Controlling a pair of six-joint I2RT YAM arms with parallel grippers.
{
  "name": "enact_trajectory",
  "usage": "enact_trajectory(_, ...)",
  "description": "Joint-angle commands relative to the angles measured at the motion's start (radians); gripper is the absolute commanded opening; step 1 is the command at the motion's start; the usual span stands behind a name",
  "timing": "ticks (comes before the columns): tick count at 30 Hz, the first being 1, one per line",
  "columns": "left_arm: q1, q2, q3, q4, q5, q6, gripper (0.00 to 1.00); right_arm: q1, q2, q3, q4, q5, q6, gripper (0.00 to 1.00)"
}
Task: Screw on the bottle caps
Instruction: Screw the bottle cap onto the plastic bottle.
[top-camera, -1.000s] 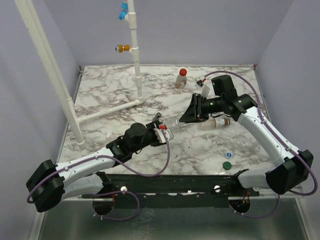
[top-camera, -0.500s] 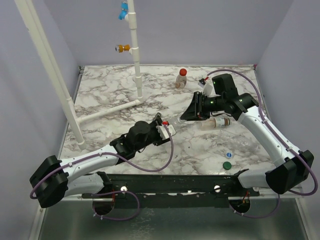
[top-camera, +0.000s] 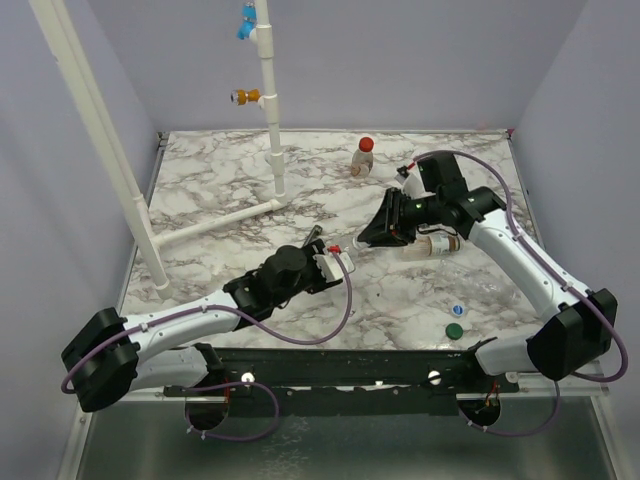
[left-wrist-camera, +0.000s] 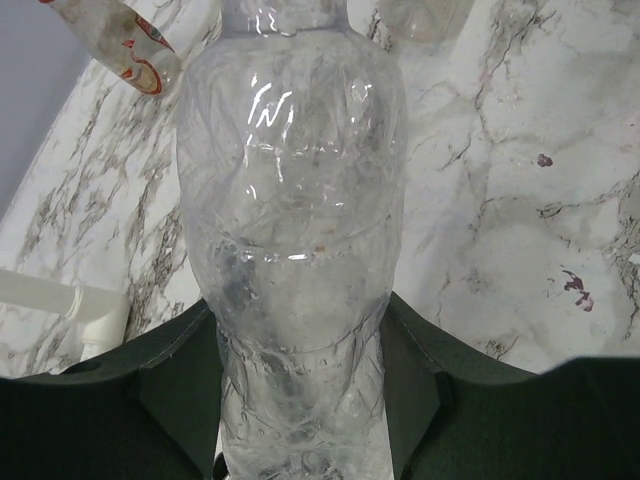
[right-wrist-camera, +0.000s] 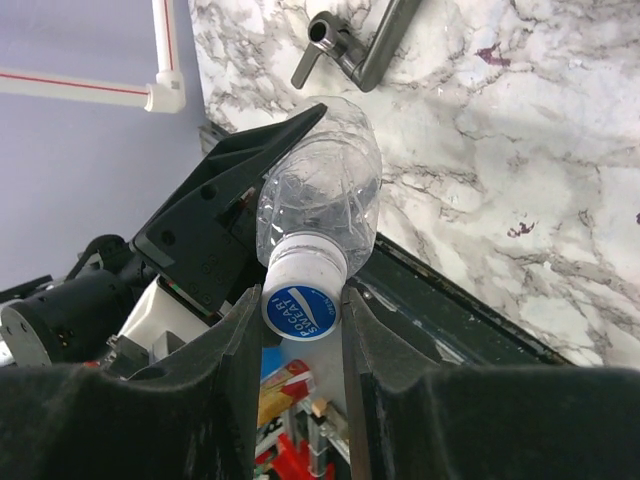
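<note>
My left gripper (top-camera: 335, 262) (left-wrist-camera: 300, 400) is shut on the lower body of a clear, unlabelled bottle (left-wrist-camera: 290, 250) (top-camera: 349, 249), which points toward the right arm. On the bottle's neck sits a white-and-blue cap (right-wrist-camera: 303, 310). My right gripper (right-wrist-camera: 300, 300) (top-camera: 368, 238) is shut on that cap, a finger pressing each side. Behind the cap I see the bottle's shoulder (right-wrist-camera: 322, 190). A second white-and-blue cap (top-camera: 457, 310) and a green cap (top-camera: 454, 331) lie loose near the front right. A bottle with a red cap (top-camera: 363, 157) stands at the back.
A clear bottle with a reddish label (top-camera: 432, 246) (left-wrist-camera: 120, 40) lies on the marble table (top-camera: 220, 170) just under the right wrist. A white pipe (top-camera: 271, 110) with orange (top-camera: 245, 97) and blue (top-camera: 246, 22) fittings rises at the back left, and another slants along the left side.
The left arm has shifted a little to the right with the bottle, and the right wrist has moved slightly with it. Both grips hold as before.
</note>
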Motion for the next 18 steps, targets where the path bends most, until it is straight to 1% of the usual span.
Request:
enact_trajectory(1,-0.019,-0.018,0.053,0.286,-0.072,0.014,0.0,0.023,0.035,-0.061,-0.116,0.003,0.119,0.09)
enact_trajectory(6,-0.027,-0.004,0.048,0.326,-0.111,0.052,0.0,0.02,0.057,-0.065,-0.114,0.016,0.204,0.09)
enact_trajectory(8,-0.027,0.008,0.053,0.331,-0.122,0.064,0.0,0.019,0.074,-0.067,-0.117,0.01,0.232,0.07)
enact_trajectory(13,-0.029,0.037,0.062,0.355,-0.147,0.045,0.0,0.013,0.107,-0.075,-0.15,0.027,0.313,0.07)
enact_trajectory(18,-0.032,0.06,0.067,0.384,-0.156,0.029,0.0,-0.008,0.1,-0.062,-0.182,0.077,0.393,0.07)
